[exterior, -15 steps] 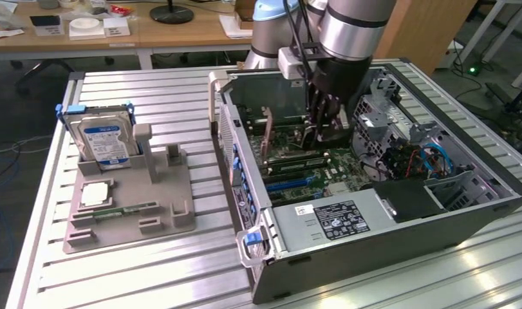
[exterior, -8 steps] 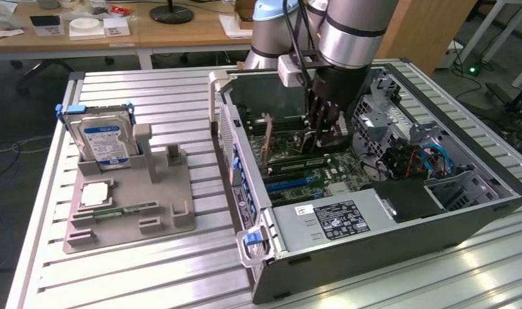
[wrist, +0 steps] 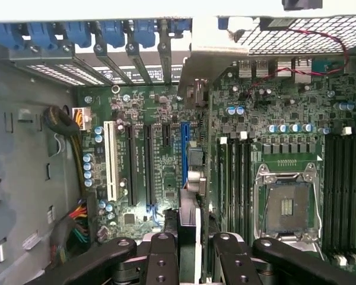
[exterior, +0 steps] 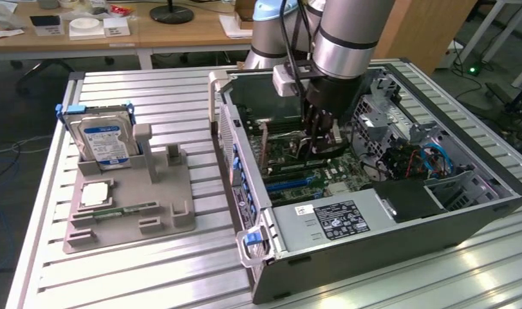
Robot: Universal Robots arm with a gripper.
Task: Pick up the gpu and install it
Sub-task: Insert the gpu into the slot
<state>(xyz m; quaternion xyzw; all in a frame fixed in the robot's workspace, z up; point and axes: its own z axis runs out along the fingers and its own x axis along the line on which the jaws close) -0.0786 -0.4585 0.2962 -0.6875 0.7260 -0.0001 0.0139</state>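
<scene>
A table of ribbed, silvery aluminium slats (exterior: 158, 96) carries a black tower computer case (exterior: 372, 257) that lies on its side with the panel off. Just beside it, toward the exterior view's left, sits a grey plastic parts holder (exterior: 132, 193). In the holder a silver, blue-labelled hard drive (exterior: 106, 145) stands upright, a square silvery processor chip (exterior: 96, 193) lies flat, and a narrow green memory stick (exterior: 123, 210) lies near it. Behind the table are pale wooden desks (exterior: 158, 38) with white boxes and a round black lamp base (exterior: 170, 13). The arm reaches down into the case. Its black gripper (exterior: 319, 136) (wrist: 191, 243) is closed narrowly on the thin, dark gpu (exterior: 322, 147) (wrist: 190, 217), held edge-on between the fingers (wrist: 163, 255). The card hangs over the green motherboard (wrist: 160, 119), in line with the long blue expansion slot (wrist: 184, 151) and beside the empty metal-framed processor socket (wrist: 286, 205). I cannot tell whether it touches the slot.
</scene>
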